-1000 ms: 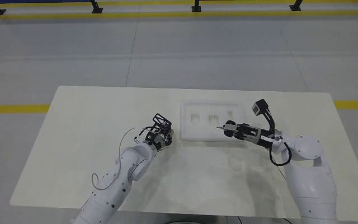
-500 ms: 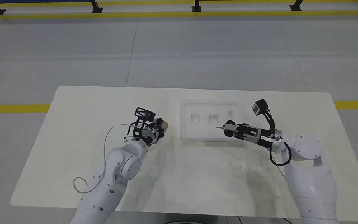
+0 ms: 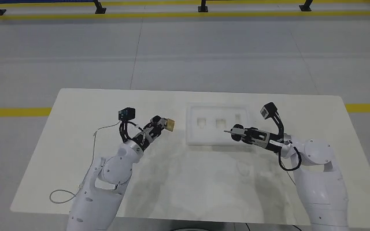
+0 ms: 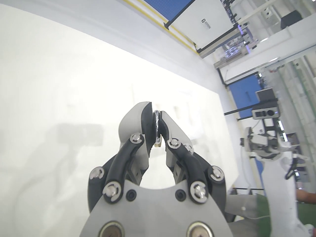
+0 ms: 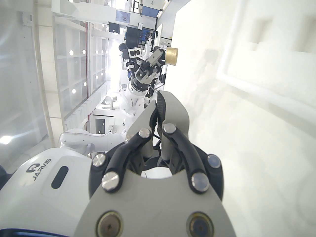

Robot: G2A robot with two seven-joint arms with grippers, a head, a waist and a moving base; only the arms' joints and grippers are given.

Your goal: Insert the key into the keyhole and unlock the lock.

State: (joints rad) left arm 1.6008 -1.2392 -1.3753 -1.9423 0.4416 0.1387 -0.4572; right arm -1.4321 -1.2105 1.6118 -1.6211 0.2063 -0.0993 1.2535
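Fig.: two arms, grippers facing across table (image 3: 87, 115).
L gripper (image 3: 155, 125) clamps brass lock (image 3: 168, 123) by shackle, beside foam tray (image 3: 199, 136); R gripper (image 3: 236, 132) pinches key (image 3: 227, 131) over tray's near edge, tip twd lock.

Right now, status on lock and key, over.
Left gripper shut on lock. Right gripper shut on key. Key not inserted. Foam tray lies between.
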